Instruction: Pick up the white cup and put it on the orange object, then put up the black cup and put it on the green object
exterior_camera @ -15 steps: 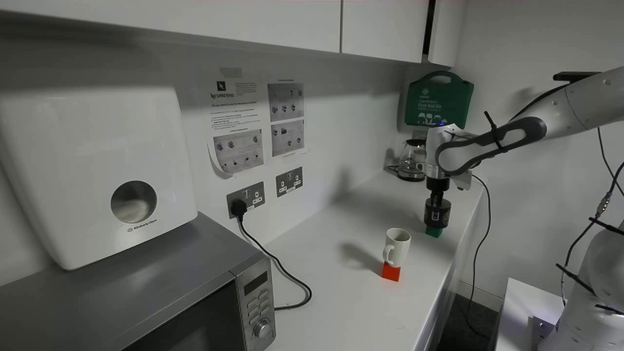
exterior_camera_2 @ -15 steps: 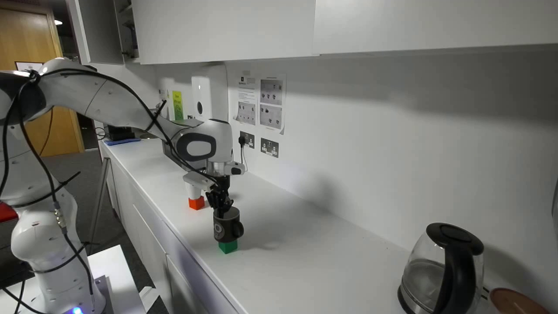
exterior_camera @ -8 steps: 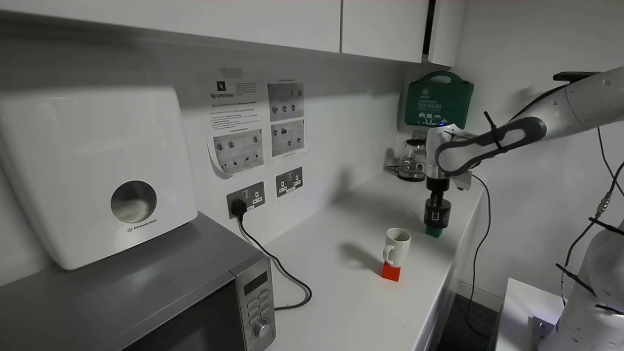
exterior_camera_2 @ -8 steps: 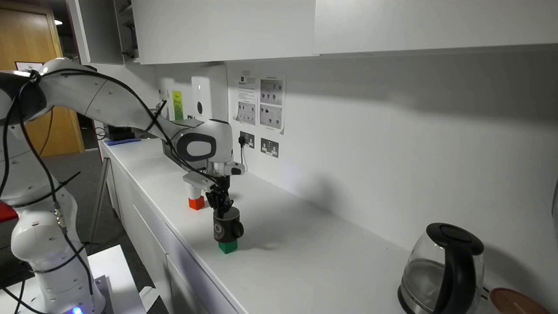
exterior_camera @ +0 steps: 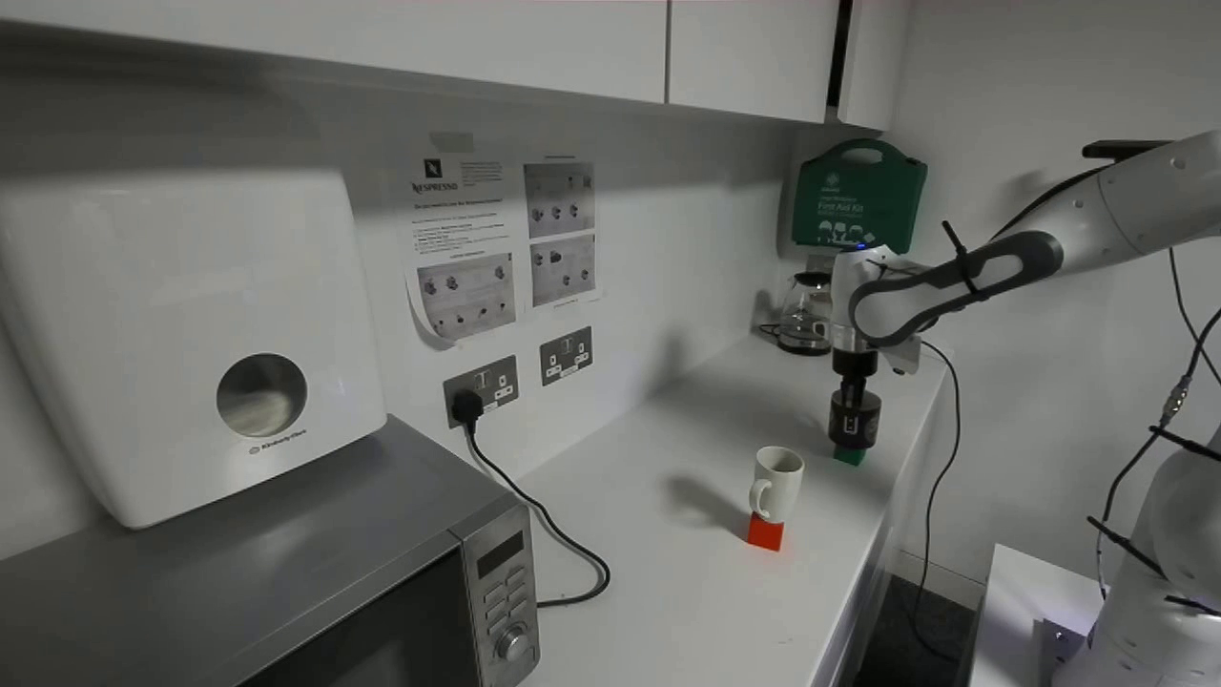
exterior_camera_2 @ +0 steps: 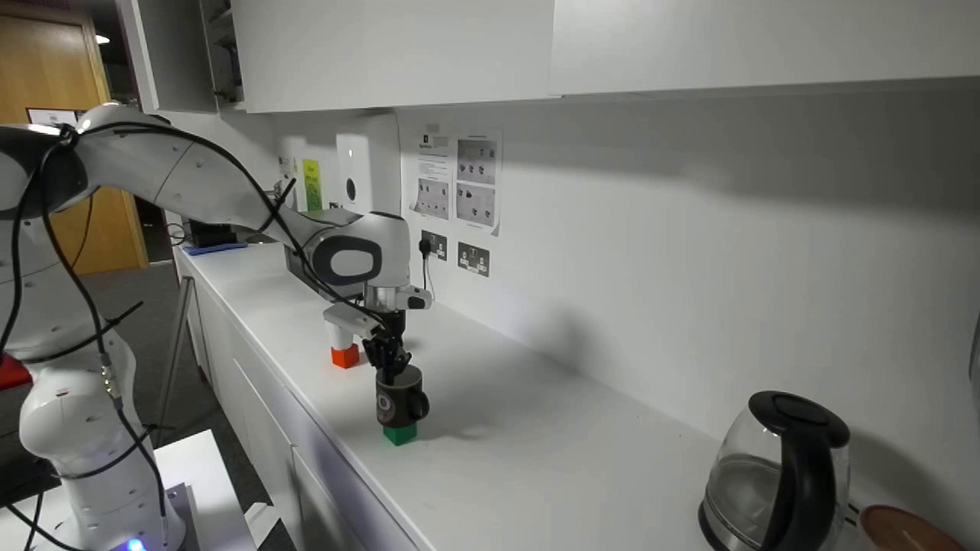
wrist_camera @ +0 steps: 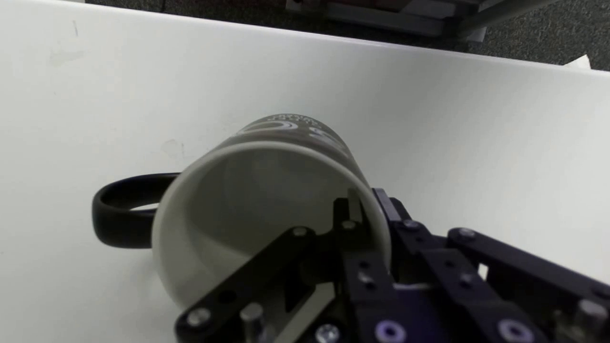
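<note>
Rim of the black cup (wrist_camera: 228, 190) pinched by the gripper (wrist_camera: 368, 204), one finger inside, one outside, closed in on the cup's side away from its handle. Cup roughly upright, directly below the gripper and right over the green block (exterior_camera_2: 400, 435); bottom looks to touch the block in both exterior views, can't tell if the block bears the weight. Cup side has white print, a ring shape and small lettering, too blurred to read in wrist view. The white cup (exterior_camera: 778, 485) stands upright on the orange-red block (exterior_camera: 765, 532), near the gripper, toward the microwave (exterior_camera: 315, 563) (button markings illegible). Readable text: green case (exterior_camera: 858, 196), above and beyond the gripper in an exterior view, "First Aid Kit" with white pictograms under it, smaller line too fine. Paper sheet (exterior_camera: 462, 215), across the countertop (exterior_camera: 658, 572) from the gripper, headed "NESPRESSO", body lines too small; picture sheet (exterior_camera: 561, 234) just beside it. White dispenser (exterior_camera: 181, 305), well apart from the gripper: "Kimberly-Clark" below a round window. Yellow-green notice (exterior_camera_2: 311, 185), far past the gripper in an exterior view, wording unreadable. Glass kettle (exterior_camera_2: 777, 474) well apart from the gripper, opposite side from the white cup.
</note>
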{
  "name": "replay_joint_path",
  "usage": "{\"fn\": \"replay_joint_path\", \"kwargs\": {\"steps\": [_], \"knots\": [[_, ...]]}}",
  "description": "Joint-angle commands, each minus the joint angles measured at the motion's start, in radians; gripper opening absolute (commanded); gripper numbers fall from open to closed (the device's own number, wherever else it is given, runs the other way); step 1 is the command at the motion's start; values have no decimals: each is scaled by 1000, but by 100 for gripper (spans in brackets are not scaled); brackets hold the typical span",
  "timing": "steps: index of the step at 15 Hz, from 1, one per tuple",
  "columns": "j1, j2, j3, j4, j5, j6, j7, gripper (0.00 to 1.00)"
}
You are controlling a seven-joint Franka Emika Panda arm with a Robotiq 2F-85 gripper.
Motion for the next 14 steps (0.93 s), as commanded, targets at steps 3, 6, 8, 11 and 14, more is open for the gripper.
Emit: {"fn": "replay_joint_path", "kwargs": {"steps": [3,6,8,11,14], "knots": [[-6,3,5,11,1,10,6,2],[-6,2,5,10,2,8,4,28],[-6,3,4,11,4,6,4,8],[-5,4,5,14,3,3,4,47],[-5,5,5,16,3,2,3,69]]}}
